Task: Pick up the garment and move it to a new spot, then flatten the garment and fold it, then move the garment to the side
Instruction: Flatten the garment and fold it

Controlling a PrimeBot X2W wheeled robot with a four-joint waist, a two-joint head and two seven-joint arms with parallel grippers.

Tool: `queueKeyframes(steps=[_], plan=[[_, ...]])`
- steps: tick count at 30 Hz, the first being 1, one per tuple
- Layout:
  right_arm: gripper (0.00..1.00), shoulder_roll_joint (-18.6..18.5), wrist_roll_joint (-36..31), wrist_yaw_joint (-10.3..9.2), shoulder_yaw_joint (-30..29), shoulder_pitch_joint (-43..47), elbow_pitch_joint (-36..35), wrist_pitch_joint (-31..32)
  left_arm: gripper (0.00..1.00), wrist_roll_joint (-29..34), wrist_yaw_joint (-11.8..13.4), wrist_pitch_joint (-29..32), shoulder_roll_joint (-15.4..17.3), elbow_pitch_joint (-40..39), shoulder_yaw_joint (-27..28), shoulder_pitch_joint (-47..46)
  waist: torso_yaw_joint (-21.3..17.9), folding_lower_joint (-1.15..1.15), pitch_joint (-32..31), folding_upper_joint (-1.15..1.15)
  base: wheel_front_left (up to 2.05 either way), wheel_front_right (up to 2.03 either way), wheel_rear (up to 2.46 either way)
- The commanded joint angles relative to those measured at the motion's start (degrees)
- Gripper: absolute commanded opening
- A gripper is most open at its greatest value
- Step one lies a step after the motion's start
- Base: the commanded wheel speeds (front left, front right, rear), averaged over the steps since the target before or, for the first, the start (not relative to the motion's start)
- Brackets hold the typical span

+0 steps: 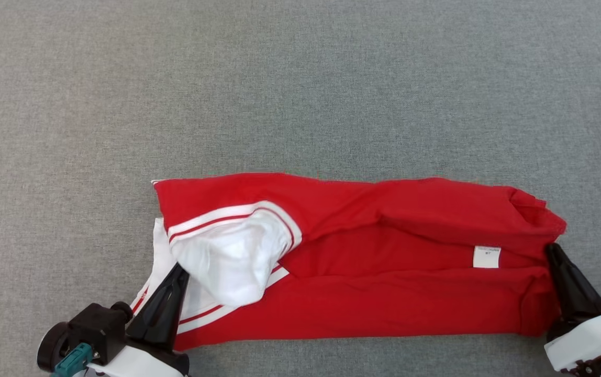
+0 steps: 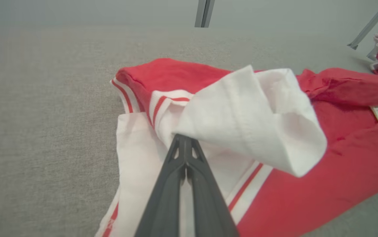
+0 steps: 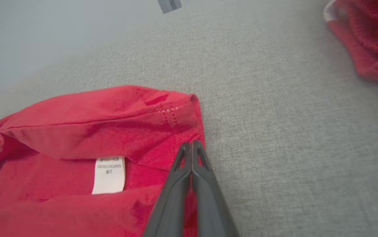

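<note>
- The grey fabric surface (image 1: 300, 78) spreads out ahead of both grippers.
- The garment (image 1: 384, 303), red and folded into a long band, lies flat between the two grippers.
- The left gripper (image 1: 179, 268) is clenched, its tip tucked under the garment's white sleeve (image 1: 227, 262); whether cloth is pinched, I cannot tell.
- The right gripper (image 1: 551, 247) is clenched too, its tip touching the garment's red end.
- A second red cloth (image 3: 370, 42) lies well beyond the right gripper.
- A white label (image 1: 487, 256) sits just beside the right gripper's tip.
</note>
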Motion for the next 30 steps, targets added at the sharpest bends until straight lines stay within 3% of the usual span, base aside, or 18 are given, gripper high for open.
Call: queueKeyframes(steps=[1, 7, 8, 9, 10, 11, 18, 30], plan=[[0.00, 0.34, 0.07, 0.02, -0.01, 0.24, 0.46, -0.53, 0.00, -0.62, 0.46, -0.20, -0.09, 0.91, 0.51, 0.50, 0.03, 0.00, -0.02, 0.00, 0.00, 0.00, 0.00], [0.00, 0.48, -0.43, 0.02, 0.46, -0.23, 2.17, -1.36, 0.00, -2.81, -0.71, -0.76, -1.43, 4.75, 0.48, 0.67, -0.07, 0.00, -0.42, 0.00, 0.00, 0.00, 0.00], [0.23, 0.45, -0.52, 0.02, 0.67, -0.27, 2.31, -1.46, 0.00, -2.98, -1.02, -0.85, -1.65, 5.43, 0.45, 0.46, -0.04, 0.00, -0.56, 0.00, 0.00, 0.00, 0.00], [0.57, 0.38, -0.62, 0.02, 1.06, -0.34, 2.22, -1.75, 0.05, -3.19, -1.13, -1.07, -1.76, 6.04, 0.49, 0.22, -0.05, 0.00, -0.69, 0.00, 0.00, 0.00, 0.00], [1.00, 0.29, -0.77, 0.02, 1.33, -0.39, 2.11, -2.15, 0.39, -3.65, -1.10, -1.22, -2.15, 6.65, 0.67, 0.06, -0.05, 0.00, -0.79, 0.00, 0.00, 0.00, 0.00], [1.00, 0.23, -0.95, 0.02, 1.47, -0.47, 1.81, -2.73, 1.00, -3.70, -0.89, -1.65, -2.56, 7.11, 0.89, -0.24, -0.02, 0.00, -0.93, 0.00, 0.00, 0.00, 0.00], [1.00, 0.05, -3.55, 0.02, 1.69, -0.59, -2.00, -6.55, 1.00, -4.18, -1.24, -5.83, -4.67, 8.00, 3.27, -1.89, -0.10, 0.00, -2.04, 0.00, 0.00, 0.00, 0.00], [1.00, 3.51, -11.86, 0.03, -3.34, -3.72, -10.11, -10.47, 1.00, 0.80, -1.00, -8.17, -4.14, 3.86, 12.82, -5.84, -0.44, 0.00, -4.90, 0.00, 0.00, 0.00, 0.00]])
